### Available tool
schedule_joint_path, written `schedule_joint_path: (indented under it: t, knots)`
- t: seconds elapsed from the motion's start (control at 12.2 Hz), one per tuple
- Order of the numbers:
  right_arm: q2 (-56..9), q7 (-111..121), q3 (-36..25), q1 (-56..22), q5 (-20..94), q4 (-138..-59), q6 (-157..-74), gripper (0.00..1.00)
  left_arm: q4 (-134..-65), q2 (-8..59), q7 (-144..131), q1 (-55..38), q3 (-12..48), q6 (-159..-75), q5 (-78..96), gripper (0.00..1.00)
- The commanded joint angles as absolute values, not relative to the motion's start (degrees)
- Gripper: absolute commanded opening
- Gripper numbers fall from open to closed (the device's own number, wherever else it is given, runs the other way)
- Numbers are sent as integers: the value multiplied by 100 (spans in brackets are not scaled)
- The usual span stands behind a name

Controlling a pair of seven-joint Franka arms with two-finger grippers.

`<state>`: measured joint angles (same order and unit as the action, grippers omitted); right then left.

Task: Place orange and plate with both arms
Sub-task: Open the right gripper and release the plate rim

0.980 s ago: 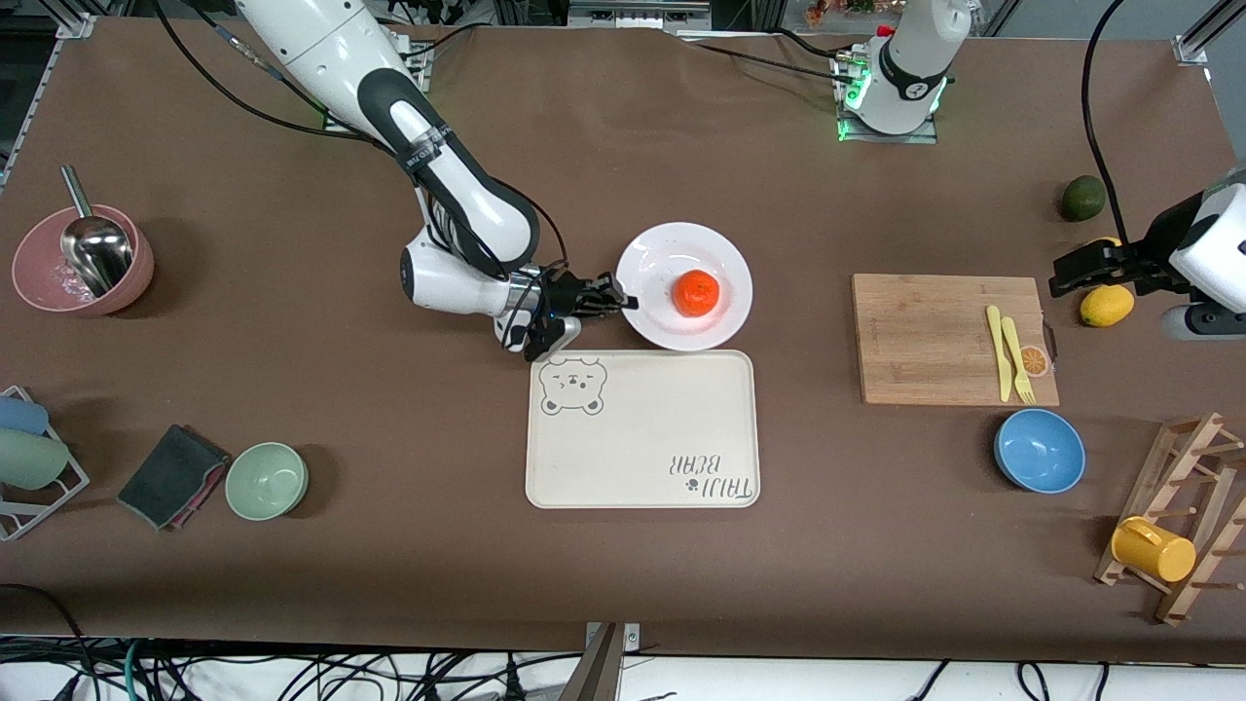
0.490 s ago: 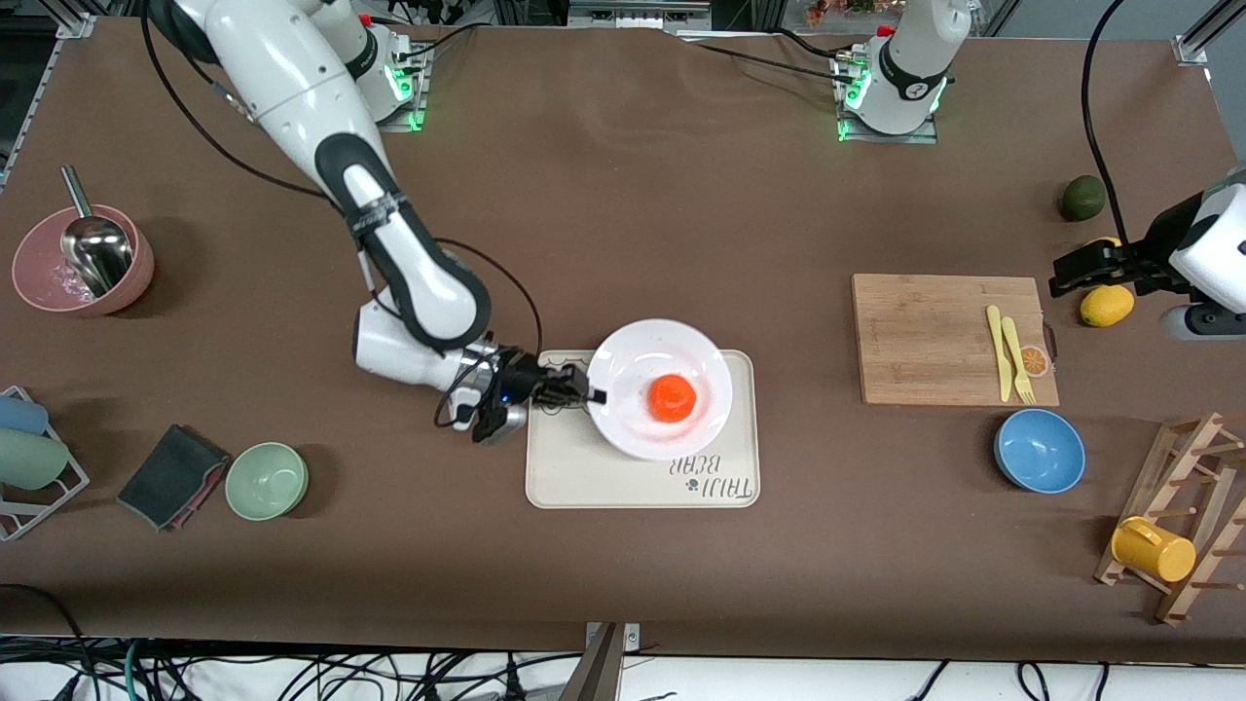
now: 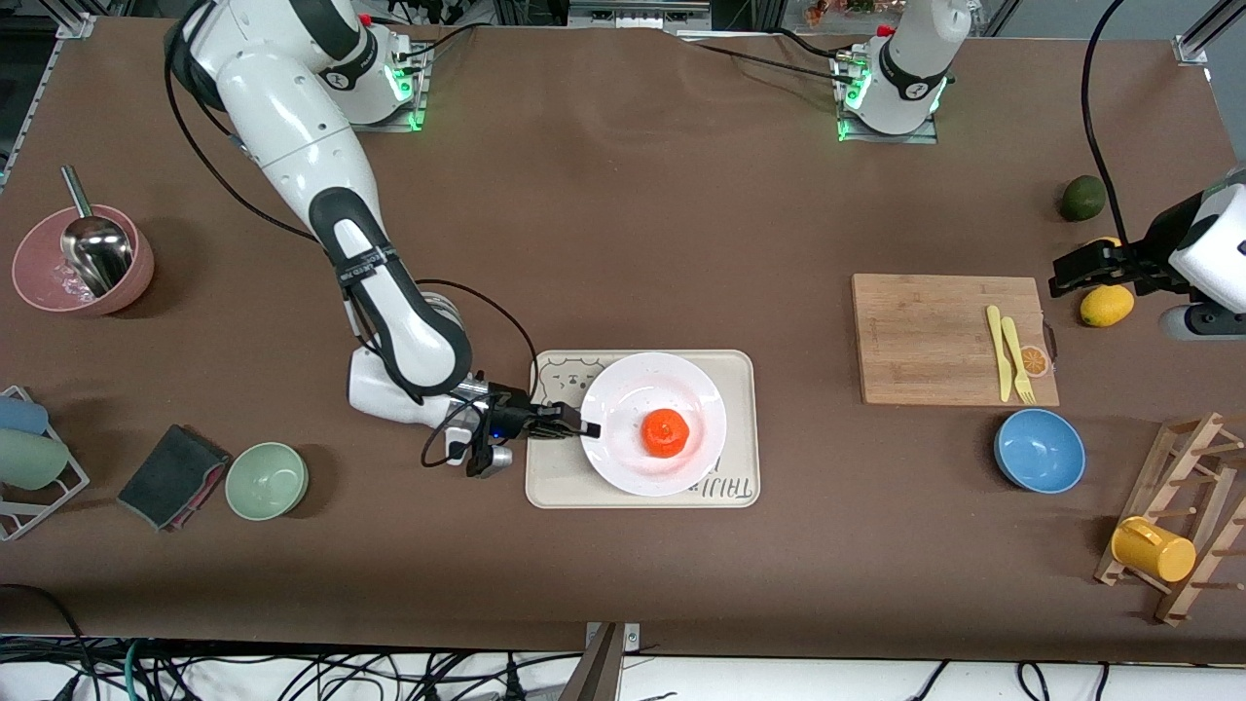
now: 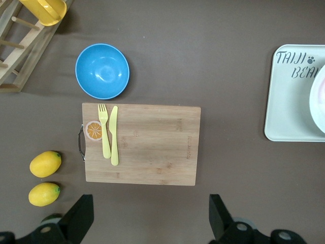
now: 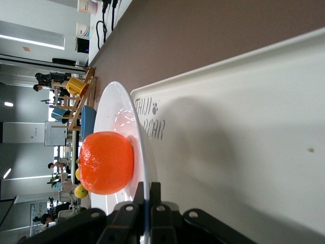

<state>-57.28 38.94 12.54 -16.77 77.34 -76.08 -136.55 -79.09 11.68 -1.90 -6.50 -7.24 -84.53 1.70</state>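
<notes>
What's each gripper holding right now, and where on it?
The right gripper pinches the plate by its rim, orange on it, over the tray. The left gripper is open, holding nothing.

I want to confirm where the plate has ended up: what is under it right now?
Under the plate, gripped at its rim by the right gripper, is the cream tray. The plate covers part of the tray's lettering; contact cannot be judged.

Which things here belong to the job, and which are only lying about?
Job: orange on plate; plate over tray; right pincer shut on plate rim; left pincer open, waiting by the lemons.

Lying about: board, blue bowl, green bowl, lemons, mug.
</notes>
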Motion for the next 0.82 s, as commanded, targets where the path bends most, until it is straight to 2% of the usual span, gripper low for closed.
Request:
schedule_joint_path:
  t: [0.0, 0.65, 0.73]
  knots:
    - [-5915, 3832, 1283, -1714, 7621, -7365, -13597, 0, -7910, 1143, -70, -633, -738, -8490, 334, 100]
    - [-5959, 3850, 1283, -1705, 7225, -7427, -13597, 0, -7910, 1143, -70, -633, -738, -8490, 334, 100]
    - [-5959, 3850, 1283, -1696, 7164, -7427, -13597, 6, -7910, 1143, -70, -624, -738, -8490, 334, 100]
